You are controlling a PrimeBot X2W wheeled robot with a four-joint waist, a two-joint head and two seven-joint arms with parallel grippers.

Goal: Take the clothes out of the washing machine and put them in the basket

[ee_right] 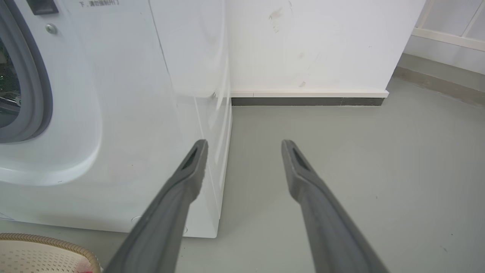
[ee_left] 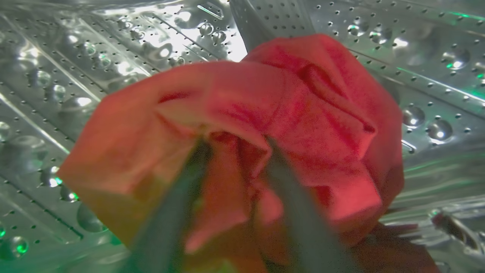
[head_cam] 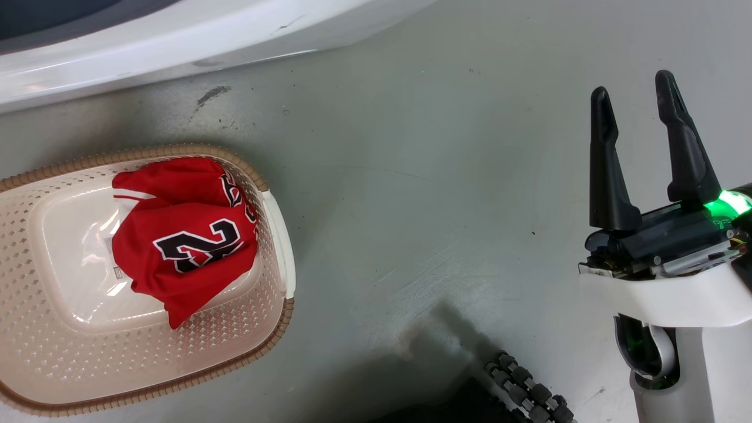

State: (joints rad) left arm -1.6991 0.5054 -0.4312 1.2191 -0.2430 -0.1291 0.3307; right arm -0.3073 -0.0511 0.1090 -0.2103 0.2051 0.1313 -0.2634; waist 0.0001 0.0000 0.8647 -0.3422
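In the head view, a red jersey point(head_cam: 188, 241) lies in the basket point(head_cam: 59, 364) at the lower left, and the right end effector point(head_cam: 631, 82) hangs at the right, fingers apart and empty. In the left wrist view, the left end effector point(ee_left: 235, 144) is closing on a fold of a red garment point(ee_left: 303, 113) inside the drum point(ee_left: 75, 76). Next, I think, it must draw this out without snagging. In the right wrist view, the washing machine point(ee_right: 132, 113) stands at the left.

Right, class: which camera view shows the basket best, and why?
The head view: nearly the whole basket shows from above, with a red jersey inside. The right wrist view catches one corner of the basket. The left wrist view looks into the drum.
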